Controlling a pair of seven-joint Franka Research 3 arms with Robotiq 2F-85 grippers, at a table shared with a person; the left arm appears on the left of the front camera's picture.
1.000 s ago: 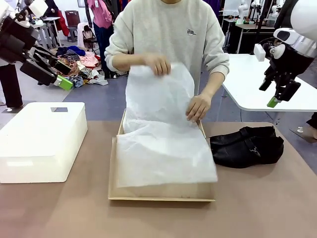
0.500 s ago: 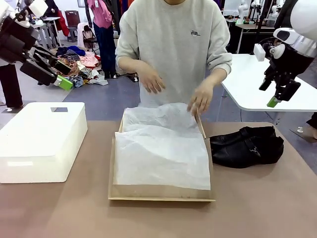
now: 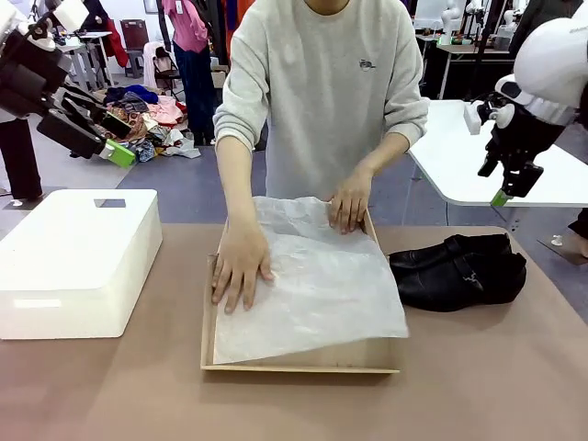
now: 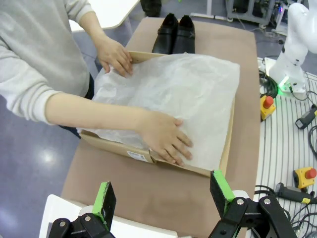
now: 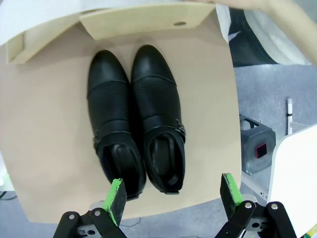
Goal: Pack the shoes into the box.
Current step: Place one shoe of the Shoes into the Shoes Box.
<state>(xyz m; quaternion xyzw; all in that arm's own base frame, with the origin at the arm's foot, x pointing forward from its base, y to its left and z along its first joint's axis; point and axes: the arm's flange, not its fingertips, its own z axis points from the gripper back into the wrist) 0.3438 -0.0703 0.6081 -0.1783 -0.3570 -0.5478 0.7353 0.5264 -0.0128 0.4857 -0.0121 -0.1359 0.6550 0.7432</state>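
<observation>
So the box (image 3: pixel 299 366) is sitting in the middle of the counter (image 3: pixel 478 395) with a sheet of white tissue paper (image 3: pixel 322 294) spread over it, one corner hanging past the rim on the shoe side. A person at the far side has both hands flat on the paper: one hand (image 3: pixel 241 268) at the box's left edge, the other hand (image 3: pixel 349 202) at the far edge.

The shoes (image 3: pixel 459 271) aren't in the box. They're side by side on the counter just to its right, touching each other, toes pointing at the box.

Left pincer (image 4: pixel 162 191) is spread wide open with nothing in it, hanging up above the white bin (image 3: pixel 78 262) side. Right pincer (image 5: pixel 173 188) is the same, wide open and empty, up in the air looking straight down on the shoes.
</observation>
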